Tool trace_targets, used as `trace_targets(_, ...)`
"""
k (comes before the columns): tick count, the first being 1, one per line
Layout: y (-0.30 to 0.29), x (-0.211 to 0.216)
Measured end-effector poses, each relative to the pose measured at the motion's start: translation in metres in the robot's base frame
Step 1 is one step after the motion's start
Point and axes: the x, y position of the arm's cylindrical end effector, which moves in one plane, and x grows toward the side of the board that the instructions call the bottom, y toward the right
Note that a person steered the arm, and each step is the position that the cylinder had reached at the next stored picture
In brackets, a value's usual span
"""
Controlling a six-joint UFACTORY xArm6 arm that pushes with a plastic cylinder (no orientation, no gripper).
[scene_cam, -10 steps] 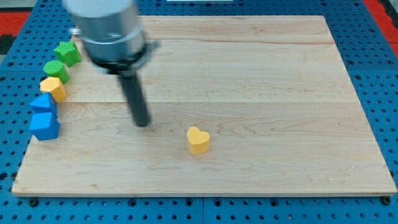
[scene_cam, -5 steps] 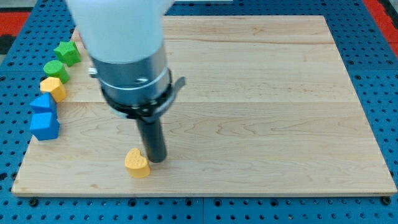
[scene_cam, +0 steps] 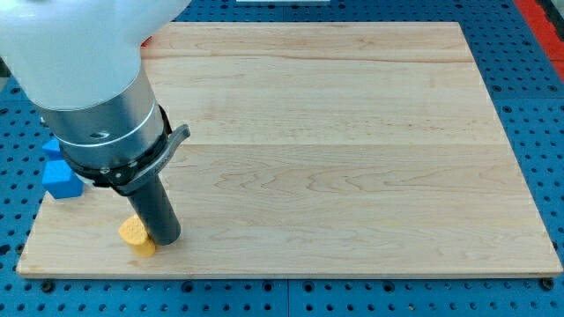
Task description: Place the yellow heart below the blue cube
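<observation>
The yellow heart (scene_cam: 135, 235) lies near the board's bottom left, partly hidden by my rod. My tip (scene_cam: 166, 239) touches the heart's right side. The blue cube (scene_cam: 60, 179) sits at the board's left edge, up and to the left of the heart, partly covered by the arm's body. A second blue block (scene_cam: 51, 147) peeks out just above the cube. The green blocks and the other yellow block are hidden behind the arm.
The wooden board (scene_cam: 352, 132) lies on a blue pegboard (scene_cam: 538, 106). The arm's large grey and white body (scene_cam: 88, 88) covers the board's upper left. The board's bottom edge runs close below the heart.
My tip has pushed the yellow heart leftward and slightly down, from the board's middle towards the bottom left. The arm's body now hides the green and yellow blocks.
</observation>
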Motion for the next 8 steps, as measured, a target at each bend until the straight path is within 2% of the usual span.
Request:
trace_targets(2,0.008,0.010)
trace_targets(3,-0.026,0.022)
trace_targets(4,-0.052,0.017)
trace_targets(8,-0.036,-0.014)
